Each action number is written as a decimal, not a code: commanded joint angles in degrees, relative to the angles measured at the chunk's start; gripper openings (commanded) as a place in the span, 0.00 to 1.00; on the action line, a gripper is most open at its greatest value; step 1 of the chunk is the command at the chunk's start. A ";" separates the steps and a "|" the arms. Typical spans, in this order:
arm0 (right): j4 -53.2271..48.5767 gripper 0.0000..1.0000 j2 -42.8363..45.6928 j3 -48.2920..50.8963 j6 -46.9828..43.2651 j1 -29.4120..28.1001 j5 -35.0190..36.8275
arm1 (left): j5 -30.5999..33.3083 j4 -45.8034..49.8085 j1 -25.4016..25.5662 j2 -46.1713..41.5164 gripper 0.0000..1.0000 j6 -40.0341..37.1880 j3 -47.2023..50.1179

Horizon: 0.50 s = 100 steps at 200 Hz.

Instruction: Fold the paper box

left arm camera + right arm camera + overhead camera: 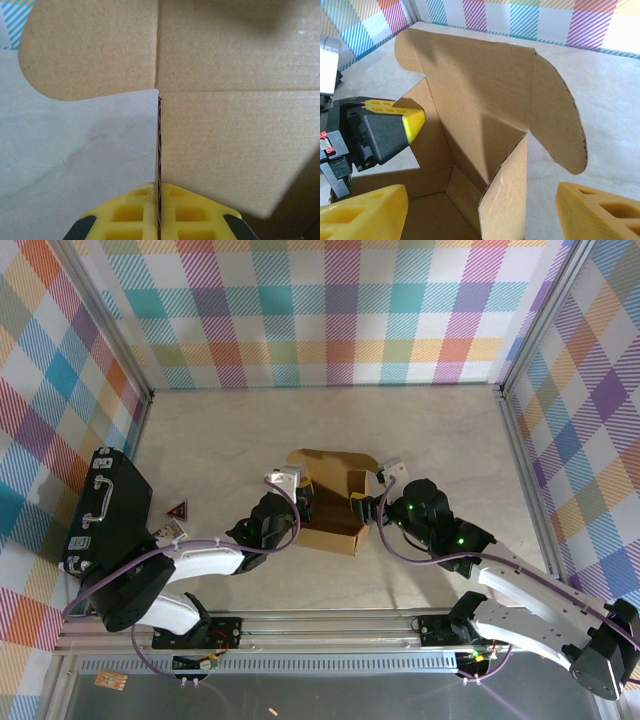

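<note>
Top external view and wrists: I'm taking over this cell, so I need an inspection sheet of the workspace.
Surface: pale table, no spills seen.
Job's things: paper box partly folded, walls up, rounded flaps standing open.
Clutter: black case at the left edge; small red triangle beside it.
Hands: left hand shut on a box wall; right hand open, fingers either side of the right-side wall.
Cables: purple cables along both arms.
Surroundings: plaid walls; metal frame rail in front.

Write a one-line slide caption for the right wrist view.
The right gripper, fingers open, straddles a wall of the half-folded paper box; the left gripper pinches the opposite wall.
</note>
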<state>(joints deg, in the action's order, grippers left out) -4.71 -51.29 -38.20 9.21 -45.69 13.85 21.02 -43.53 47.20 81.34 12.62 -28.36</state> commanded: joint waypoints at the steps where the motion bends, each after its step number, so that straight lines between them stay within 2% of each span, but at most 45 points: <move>1: -1.80 0.77 1.55 0.12 1.31 0.18 1.09 | -0.55 3.76 1.10 1.24 0.08 -0.31 -1.53; 33: -4.99 0.77 4.16 -0.33 0.23 0.25 2.94 | 0.07 7.94 1.26 1.11 0.07 -0.76 -3.36; 47: -4.81 0.78 6.67 0.51 -3.58 0.25 0.73 | 0.13 8.30 1.23 1.06 0.07 -0.75 -3.61; 57: -3.73 0.78 9.02 1.70 -6.78 0.25 -3.37 | 0.17 8.57 1.25 0.93 0.07 -0.75 -3.80; 79: 4.01 0.77 13.03 6.08 -9.75 0.21 -18.84 | 0.12 9.58 1.26 0.95 0.07 -0.75 -4.63; 93: 8.50 0.77 12.56 8.16 -13.50 -0.54 -29.94 | -0.14 9.95 1.30 0.98 0.07 -0.69 -4.86; 100: 8.56 0.78 11.44 7.86 -15.42 -1.37 -31.96 | -0.11 9.87 1.32 0.96 0.07 -0.67 -4.86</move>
<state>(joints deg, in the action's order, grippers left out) -3.20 -38.48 -32.08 1.50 -45.65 -0.58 21.02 -37.04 47.70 82.02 12.38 -32.05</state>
